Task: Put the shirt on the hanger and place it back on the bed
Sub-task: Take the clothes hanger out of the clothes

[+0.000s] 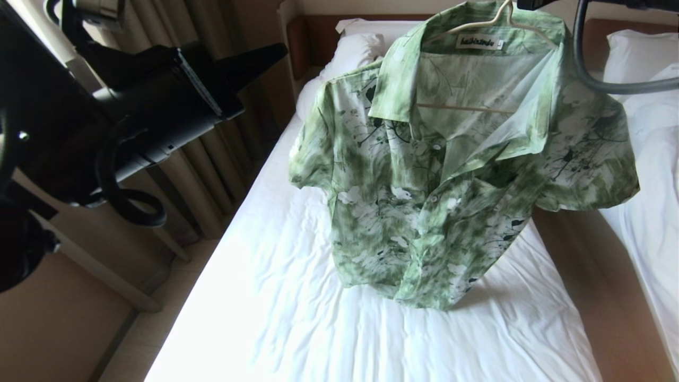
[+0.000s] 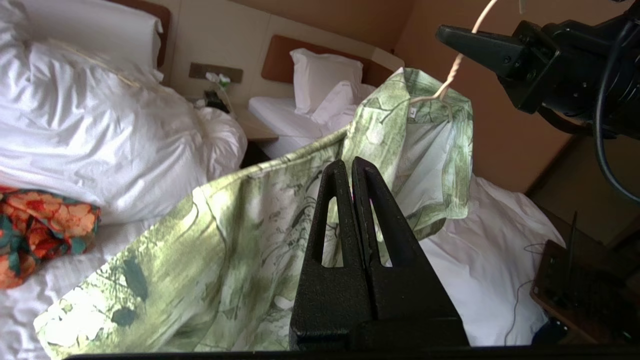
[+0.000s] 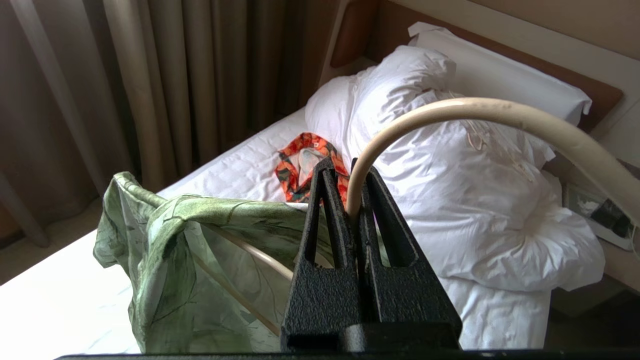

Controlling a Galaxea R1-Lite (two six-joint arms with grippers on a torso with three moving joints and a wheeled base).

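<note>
Right gripper [image 3: 350,200] is pinching the hanger [image 3: 480,112] by its hook, and the shirt [image 1: 445,170] is hanging straight below it over the bed [image 1: 297,318], hem brushing the sheet. Left gripper [image 2: 352,172] is clamped shut on nothing, hovering beside the shirt's shoulder.

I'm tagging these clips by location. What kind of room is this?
Most likely a twin hotel room: two single beds with white sheets and pillows, matching wooden headboards against a panelled wall, and heavy floor-length curtains alongside.
</note>
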